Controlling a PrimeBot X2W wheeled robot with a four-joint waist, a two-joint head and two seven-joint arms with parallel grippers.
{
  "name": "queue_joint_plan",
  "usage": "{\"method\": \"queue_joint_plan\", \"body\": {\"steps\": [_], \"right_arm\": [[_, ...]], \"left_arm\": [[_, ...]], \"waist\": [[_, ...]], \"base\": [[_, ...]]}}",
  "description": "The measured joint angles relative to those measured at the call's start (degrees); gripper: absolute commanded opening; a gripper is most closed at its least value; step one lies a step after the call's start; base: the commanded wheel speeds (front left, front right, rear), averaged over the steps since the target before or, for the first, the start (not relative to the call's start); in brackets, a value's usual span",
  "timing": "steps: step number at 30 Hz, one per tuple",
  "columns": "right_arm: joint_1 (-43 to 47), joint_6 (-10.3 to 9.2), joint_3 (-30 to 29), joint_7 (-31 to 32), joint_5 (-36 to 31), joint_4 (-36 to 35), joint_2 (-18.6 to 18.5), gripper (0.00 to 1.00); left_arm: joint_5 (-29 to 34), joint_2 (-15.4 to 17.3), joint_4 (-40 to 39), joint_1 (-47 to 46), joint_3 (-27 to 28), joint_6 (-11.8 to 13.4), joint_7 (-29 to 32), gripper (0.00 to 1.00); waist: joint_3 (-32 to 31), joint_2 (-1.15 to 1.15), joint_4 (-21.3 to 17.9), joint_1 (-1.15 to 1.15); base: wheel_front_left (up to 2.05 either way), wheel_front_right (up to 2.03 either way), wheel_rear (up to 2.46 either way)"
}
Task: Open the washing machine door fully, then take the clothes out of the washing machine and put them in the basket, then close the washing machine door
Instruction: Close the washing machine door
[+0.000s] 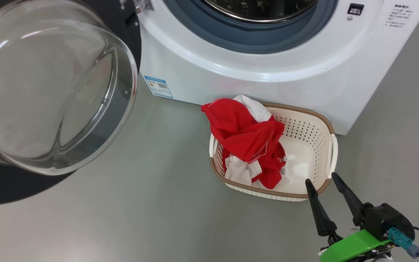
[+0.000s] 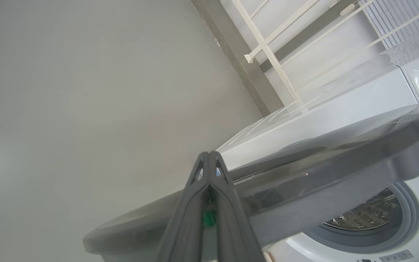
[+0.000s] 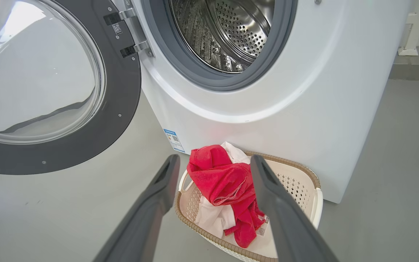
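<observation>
**Clothes in basket, washer door swung wide**

Clothes (image 1: 247,140): a red bundle with white panels, heaped in the basket (image 1: 304,127). They fill the end nearer the head view's left. One red fold and a white piece hang over the brown rim at that end. The other half of the basket shows its bare white bottom and perforated wall.

Basket: stands on the grey floor (image 1: 158,211), just in front of the lower front of the washing machine (image 1: 267,80). Whether the back rim touches the white panel, I cannot tell.

Washing machine: port uncovered, ringed by the grey gasket (image 3: 209,78). The part of the drum (image 3: 227,32) seen in the right wrist view is bare perforated steel. A blue label sticker (image 1: 158,86) sits low on the front, near the hinge side.

Washing machine door (image 1: 49,91): swung out to the left on its hinges, well clear of the port. The bulging glass bowl faces the head camera, with the black rim around it.

Right gripper (image 1: 321,178): fingers spread wide, nothing between them. It hovers at the near edge of the basket, tips pointing toward the clothes and apart from them.

Left gripper (image 2: 209,153): fingers pressed together, nothing pinched. In the left wrist view it lies beside the outer face of the door, which is seen edge-on. Contact with the door cannot be told.
</observation>
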Motion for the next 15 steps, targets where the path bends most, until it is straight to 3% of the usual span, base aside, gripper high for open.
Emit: {"method": "queue_joint_plan", "body": {"steps": [15], "right_arm": [[0.1,0.0,-0.1,0.0,0.1,0.0,0.0,1.0]], "left_arm": [[-6.1,0.3,-13.6,9.5,-0.9,0.0,7.7,0.0]], "waist": [[-2.3,0.0,0.7,0.0]], "base": [[0.0,0.0,0.0]]}}
